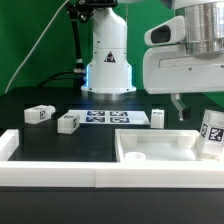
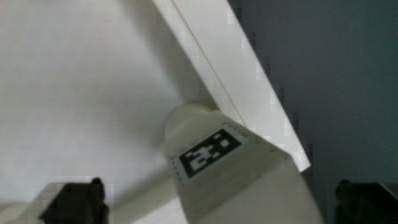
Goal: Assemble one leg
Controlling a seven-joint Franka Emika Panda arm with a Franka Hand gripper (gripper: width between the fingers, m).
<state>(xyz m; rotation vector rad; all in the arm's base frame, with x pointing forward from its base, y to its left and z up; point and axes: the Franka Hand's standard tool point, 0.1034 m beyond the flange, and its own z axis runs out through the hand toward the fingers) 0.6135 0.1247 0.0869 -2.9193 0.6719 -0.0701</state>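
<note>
My gripper hangs at the exterior view's right, above the large flat white piece with a raised rim. In the wrist view its dark fingertips stand wide apart, open. A white leg with a black-and-white tag lies between them, untouched, against the rim of the flat piece. That leg shows at the far right of the exterior view. Three more legs lie on the black table: one, a second and a third.
The marker board lies flat in front of the robot base. A low white wall runs along the front of the table. A green backdrop stands behind.
</note>
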